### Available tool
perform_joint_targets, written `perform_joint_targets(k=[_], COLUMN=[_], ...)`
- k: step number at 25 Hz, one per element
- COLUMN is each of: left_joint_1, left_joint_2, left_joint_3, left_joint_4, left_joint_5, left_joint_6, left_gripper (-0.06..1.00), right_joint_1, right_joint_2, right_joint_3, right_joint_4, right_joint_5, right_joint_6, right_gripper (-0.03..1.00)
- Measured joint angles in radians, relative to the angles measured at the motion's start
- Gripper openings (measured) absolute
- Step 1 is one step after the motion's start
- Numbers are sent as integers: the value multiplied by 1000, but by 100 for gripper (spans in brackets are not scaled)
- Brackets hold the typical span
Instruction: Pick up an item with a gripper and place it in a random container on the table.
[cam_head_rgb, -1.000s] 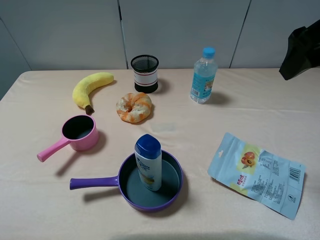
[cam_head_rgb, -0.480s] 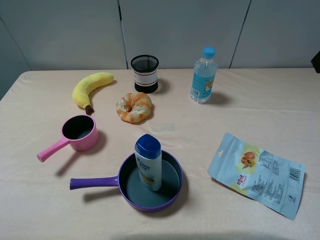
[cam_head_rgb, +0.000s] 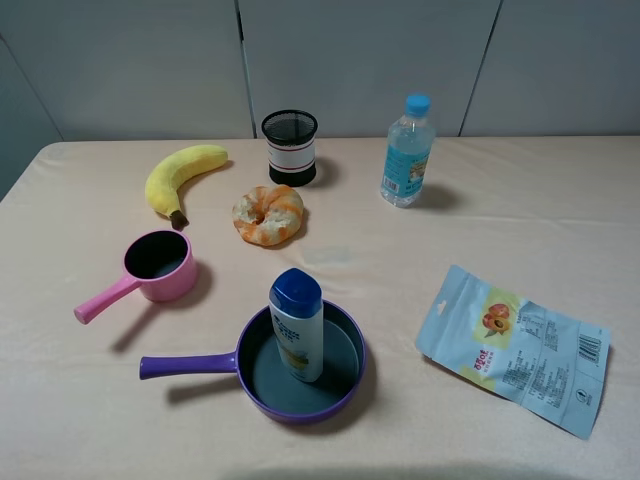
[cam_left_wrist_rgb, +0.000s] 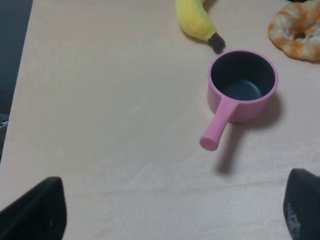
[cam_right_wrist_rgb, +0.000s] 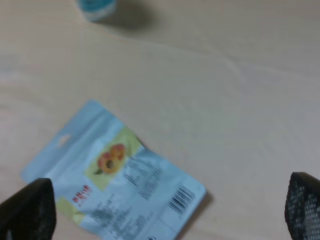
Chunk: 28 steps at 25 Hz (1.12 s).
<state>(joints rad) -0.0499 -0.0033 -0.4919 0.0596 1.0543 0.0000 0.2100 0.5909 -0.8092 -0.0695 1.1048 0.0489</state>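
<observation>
Only the fingertips of the 2 grippers show, both in the wrist views. The left gripper (cam_left_wrist_rgb: 172, 212) has 2 black, rounded tips (cam_left_wrist_rgb: 37, 210) with a matte, faintly speckled surface. The right gripper (cam_right_wrist_rgb: 165, 210) looks alike: 2 dark tips (cam_right_wrist_rgb: 302, 207) with a fine dotted texture, slightly blurred.

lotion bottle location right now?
In the high view the lotion bottle stands upright inside the purple pan, near the table's front edge, with the pink saucepan to its left and the snack pouch to its right.
</observation>
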Motion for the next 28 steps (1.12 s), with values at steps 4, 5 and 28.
perform_joint_targets(k=[4,5,28], left_joint_1=[0,0,0], left_joint_2=[0,0,0], left_joint_3=[0,0,0], left_joint_4=[0,0,0], left_joint_5=[0,0,0], left_joint_6=[0,0,0], left_gripper=[87,87,87], right_joint_1=[-96,-120,-237], right_joint_2=[-156,-196,-596], right_joint_3=[81,98,309], right_joint_4=[5,9,62], right_joint_5=[0,0,-74], right_joint_6=[3,3,7], right_gripper=[69,69,69])
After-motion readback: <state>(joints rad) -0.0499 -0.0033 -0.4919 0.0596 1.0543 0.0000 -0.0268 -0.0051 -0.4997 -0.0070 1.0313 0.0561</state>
